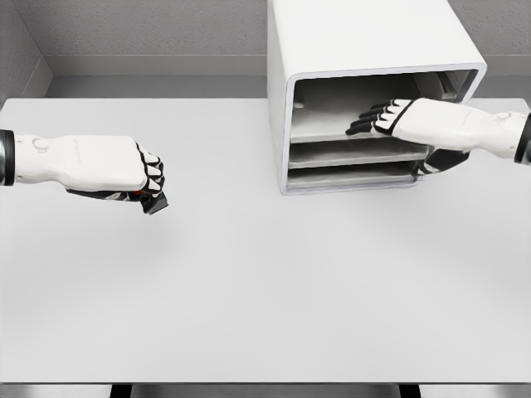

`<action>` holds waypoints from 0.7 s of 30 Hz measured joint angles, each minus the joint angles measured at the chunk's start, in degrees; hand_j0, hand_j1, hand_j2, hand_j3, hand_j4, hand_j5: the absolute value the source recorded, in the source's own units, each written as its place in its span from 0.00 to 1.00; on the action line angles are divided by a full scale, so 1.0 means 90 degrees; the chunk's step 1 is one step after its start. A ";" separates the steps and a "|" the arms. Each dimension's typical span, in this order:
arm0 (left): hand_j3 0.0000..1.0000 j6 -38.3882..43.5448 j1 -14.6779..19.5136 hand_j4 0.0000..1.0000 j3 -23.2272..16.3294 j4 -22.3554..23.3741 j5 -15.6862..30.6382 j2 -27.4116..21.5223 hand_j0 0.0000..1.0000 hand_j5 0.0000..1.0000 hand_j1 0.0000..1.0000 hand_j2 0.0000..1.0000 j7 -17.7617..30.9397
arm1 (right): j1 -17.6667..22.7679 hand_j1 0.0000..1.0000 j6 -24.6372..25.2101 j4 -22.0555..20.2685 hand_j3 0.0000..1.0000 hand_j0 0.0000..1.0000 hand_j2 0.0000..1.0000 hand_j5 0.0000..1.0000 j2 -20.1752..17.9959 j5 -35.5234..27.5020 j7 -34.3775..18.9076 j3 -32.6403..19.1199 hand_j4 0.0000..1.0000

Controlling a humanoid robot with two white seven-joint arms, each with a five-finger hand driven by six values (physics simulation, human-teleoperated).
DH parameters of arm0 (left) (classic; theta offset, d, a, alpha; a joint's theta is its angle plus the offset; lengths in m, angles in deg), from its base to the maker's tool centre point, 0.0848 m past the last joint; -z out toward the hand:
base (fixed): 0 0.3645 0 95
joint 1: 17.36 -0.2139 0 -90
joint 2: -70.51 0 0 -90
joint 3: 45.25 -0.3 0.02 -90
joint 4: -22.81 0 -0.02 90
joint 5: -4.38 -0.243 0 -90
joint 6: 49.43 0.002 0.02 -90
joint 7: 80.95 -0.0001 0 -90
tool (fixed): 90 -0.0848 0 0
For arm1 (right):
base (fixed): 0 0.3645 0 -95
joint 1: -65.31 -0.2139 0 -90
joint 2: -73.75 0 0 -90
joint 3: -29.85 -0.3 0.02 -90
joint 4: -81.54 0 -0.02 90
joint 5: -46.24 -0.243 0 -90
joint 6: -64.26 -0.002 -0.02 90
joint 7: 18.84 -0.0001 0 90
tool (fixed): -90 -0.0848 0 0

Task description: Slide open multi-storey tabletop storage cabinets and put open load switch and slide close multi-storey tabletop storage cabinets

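Storage cabinet [365, 91] stands at the table's [265, 290] far edge, right of centre, its trays pushed in. Head view: right hand [390, 116], fingers extended and empty, reaches into the top tier. Left hand [137, 174] is fisted on a small dark object, probably the load switch [154, 199]. Recommend hooking the tray's front lip, then pulling straight outward.

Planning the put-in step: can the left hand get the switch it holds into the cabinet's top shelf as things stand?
Probably not yet. The left hand, closed on the dark load switch, is well clear of the cabinet, and the right hand lies across the top shelf opening, partly blocking it.
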 measured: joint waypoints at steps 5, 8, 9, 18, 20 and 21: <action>0.35 0.0000 0.0000 0.35 0.0001 0.0000 0.0002 -0.0001 0.35 0.35 0.35 0.35 0.0000 | -0.0234 1.00 0.0148 0.0381 1.00 1.00 1.00 1.00 0.0270 0.0218 -0.0001 0.0344 1.00; 0.35 0.0000 -0.0010 0.35 0.0001 0.0000 0.0002 -0.0002 0.35 0.35 0.35 0.35 -0.0001 | -0.0400 1.00 0.0318 0.0447 1.00 1.00 1.00 1.00 0.0384 0.0333 -0.0001 0.0537 1.00; 0.36 -0.0001 -0.0010 0.36 0.0001 0.0000 0.0002 -0.0003 0.36 0.36 0.36 0.36 0.0000 | -0.0430 1.00 0.0379 0.0468 1.00 1.00 1.00 1.00 0.0406 0.0358 -0.0001 0.0574 1.00; 0.36 -0.0002 -0.0019 0.36 0.0008 0.0003 0.0001 0.0001 0.36 0.36 0.36 0.36 0.0000 | -0.0693 1.00 0.0792 0.0764 1.00 1.00 1.00 1.00 0.0558 0.0405 0.0000 0.0663 1.00; 0.36 -0.0002 -0.0019 0.36 0.0019 0.0001 0.0001 0.0002 0.36 0.36 0.36 0.36 -0.0001 | -0.0703 1.00 0.0812 0.0844 1.00 1.00 1.00 1.00 0.0608 0.0418 0.0000 0.0724 1.00; 0.36 -0.0001 -0.0019 0.36 0.0022 0.0001 0.0002 0.0002 0.36 0.36 0.36 0.36 -0.0001 | -0.0703 1.00 0.0803 0.0866 1.00 1.00 1.00 1.00 0.0623 0.0424 0.0000 0.0801 1.00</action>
